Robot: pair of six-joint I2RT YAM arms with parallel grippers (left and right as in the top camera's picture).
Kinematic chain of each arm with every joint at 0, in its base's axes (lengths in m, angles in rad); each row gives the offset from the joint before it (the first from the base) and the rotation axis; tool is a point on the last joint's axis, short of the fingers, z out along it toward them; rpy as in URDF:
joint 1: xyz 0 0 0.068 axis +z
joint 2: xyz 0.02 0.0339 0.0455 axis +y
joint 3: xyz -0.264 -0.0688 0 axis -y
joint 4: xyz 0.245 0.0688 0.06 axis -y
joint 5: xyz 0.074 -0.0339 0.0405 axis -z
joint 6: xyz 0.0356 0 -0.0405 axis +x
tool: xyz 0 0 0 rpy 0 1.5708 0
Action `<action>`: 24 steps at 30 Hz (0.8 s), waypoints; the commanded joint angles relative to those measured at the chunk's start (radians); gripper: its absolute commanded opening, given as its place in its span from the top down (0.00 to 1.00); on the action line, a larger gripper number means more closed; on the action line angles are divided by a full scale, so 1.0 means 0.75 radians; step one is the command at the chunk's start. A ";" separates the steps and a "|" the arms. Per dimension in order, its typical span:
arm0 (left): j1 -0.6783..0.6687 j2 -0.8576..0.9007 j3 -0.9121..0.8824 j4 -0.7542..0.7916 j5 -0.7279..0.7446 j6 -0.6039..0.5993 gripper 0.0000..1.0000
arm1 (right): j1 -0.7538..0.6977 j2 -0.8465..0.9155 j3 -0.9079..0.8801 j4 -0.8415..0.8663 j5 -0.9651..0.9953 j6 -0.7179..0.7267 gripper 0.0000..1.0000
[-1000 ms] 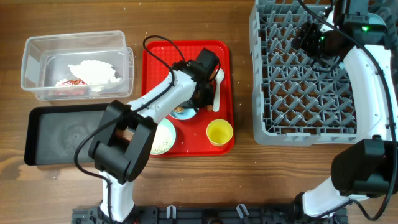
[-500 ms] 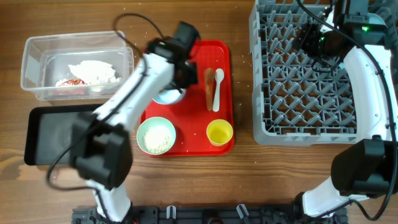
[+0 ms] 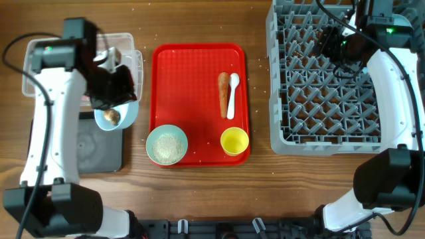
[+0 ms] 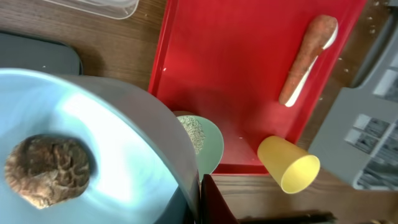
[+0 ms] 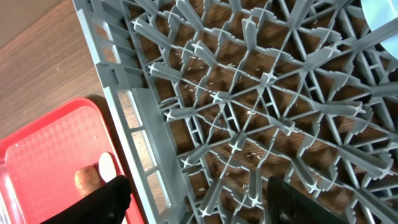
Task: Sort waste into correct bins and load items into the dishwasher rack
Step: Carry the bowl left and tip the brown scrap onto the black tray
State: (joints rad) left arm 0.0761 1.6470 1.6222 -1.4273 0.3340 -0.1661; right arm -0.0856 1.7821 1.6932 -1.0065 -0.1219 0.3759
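1. Our left gripper (image 3: 114, 99) is clamped tight on the rim of a small pale bowl (image 3: 118, 114). The bowl hangs in the air by the near right corner of the clear tub (image 3: 136, 63), over the top edge of the black tray (image 3: 99, 149).
2. We hold the bowl fairly level, so the brown food lump (image 4: 46, 171) sits in its hollow. We judge that it is here to be tipped into a bin, though we cannot tell which one.
3. Our right gripper (image 5: 199, 202) hangs with its jaws apart and nothing between them, above the dishwasher rack (image 3: 319, 113) near its left wall. We take this as waiting out of the way.
4. The rest lies on the red serving tray (image 3: 192, 79), well apart from the bins:
   - a second bowl (image 3: 150, 138) holding white grains (image 3: 167, 146);
   - the yellow cup (image 3: 234, 141), upright at the near right corner;
   - the white spoon (image 3: 232, 96), lying against the carrot-like stick (image 3: 223, 93).
5. Our left arm covers much of the tub, but earlier we saw that it holds something white and crumpled, with some red bits. The tub's wall stands just beside the bowl, and a careless tilt could knock it.
6. A pale-blue edge (image 5: 385, 15) shows in the corner of the right wrist view, perhaps the plate. We cannot tell more.
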 commanded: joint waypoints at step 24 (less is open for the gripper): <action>1.120 0.206 -0.621 0.063 1.249 0.771 0.96 | 0.010 0.008 0.001 -0.051 0.028 -0.048 0.27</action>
State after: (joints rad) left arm 0.8997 1.7447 1.1694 -1.3453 1.1397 0.3737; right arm -0.0856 1.7821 1.6932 -1.0401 -0.1215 0.3531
